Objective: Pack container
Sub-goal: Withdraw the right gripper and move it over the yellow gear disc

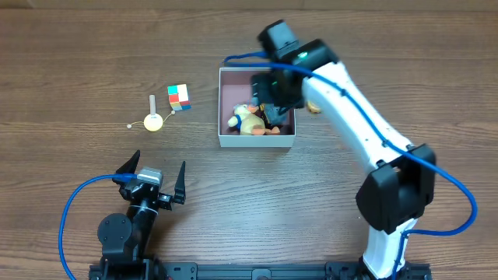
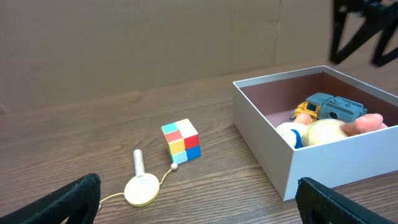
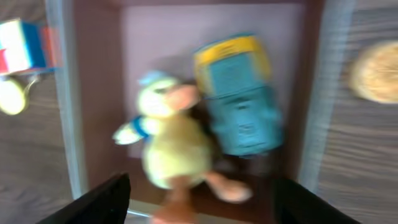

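The container point(image 1: 227, 138) is a square white box with a mauve-pink floor at mid-table; it also shows in the left wrist view point(image 2: 261, 134) and the right wrist view point(image 3: 155, 37). Inside lie a yellow plush duck point(image 1: 250, 119) point(image 3: 174, 146) point(image 2: 323, 132) and a blue and yellow toy vehicle point(image 3: 239, 93) point(image 2: 333, 107). My right gripper point(image 3: 202, 202) hangs open and empty above the container point(image 1: 274, 92). My left gripper point(image 1: 152, 173) point(image 2: 199, 199) is open and empty near the front left.
A colourful cube point(image 1: 179, 96) point(image 2: 181, 140) point(image 3: 22, 45) and a yellow disc toy with a white stick and string point(image 1: 153, 120) point(image 2: 142, 188) lie left of the container. A tan round object point(image 1: 313, 106) point(image 3: 375, 71) lies right of it.
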### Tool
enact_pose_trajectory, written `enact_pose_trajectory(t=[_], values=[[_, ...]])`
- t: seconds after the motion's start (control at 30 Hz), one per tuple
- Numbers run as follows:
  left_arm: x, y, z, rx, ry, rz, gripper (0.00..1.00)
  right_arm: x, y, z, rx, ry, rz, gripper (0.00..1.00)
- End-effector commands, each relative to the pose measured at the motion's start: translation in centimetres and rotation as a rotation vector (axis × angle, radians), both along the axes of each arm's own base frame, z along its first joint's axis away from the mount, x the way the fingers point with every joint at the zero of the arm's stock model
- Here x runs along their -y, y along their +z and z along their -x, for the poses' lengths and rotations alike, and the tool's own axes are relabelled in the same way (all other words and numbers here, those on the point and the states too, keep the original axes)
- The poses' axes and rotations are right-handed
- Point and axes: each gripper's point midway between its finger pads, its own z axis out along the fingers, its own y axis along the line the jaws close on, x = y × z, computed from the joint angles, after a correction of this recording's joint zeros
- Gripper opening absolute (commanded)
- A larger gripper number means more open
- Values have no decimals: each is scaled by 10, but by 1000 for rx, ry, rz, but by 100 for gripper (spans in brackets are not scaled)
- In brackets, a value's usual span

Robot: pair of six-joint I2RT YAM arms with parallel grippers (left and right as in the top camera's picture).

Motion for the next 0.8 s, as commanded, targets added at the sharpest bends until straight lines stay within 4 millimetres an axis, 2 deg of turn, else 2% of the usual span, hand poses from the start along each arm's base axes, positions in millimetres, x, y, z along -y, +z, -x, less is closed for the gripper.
enact_pose_trajectory(t=[0.0, 0.07, 0.17, 0.27, 0.43, 0.77], values=[[0, 0, 0, 9, -5, -18, 100, 64, 31, -34, 56, -117, 8, 75], [0, 0, 0, 9, -5, -18, 100, 95, 36, -38, 45, -154, 24, 76], [0, 0, 0, 9, -5, -18, 100, 137, 31, -36, 1, -199, 49, 78], [0, 0, 0, 9, -5, -18, 100, 159, 19, -31, -40, -172, 76, 78], [0, 0, 0, 9, -5, -18, 100, 172, -4, -29, -95, -150, 137, 84], [0, 0, 0, 9, -5, -18, 100, 170, -44, -28, -197, -121, 165, 85]])
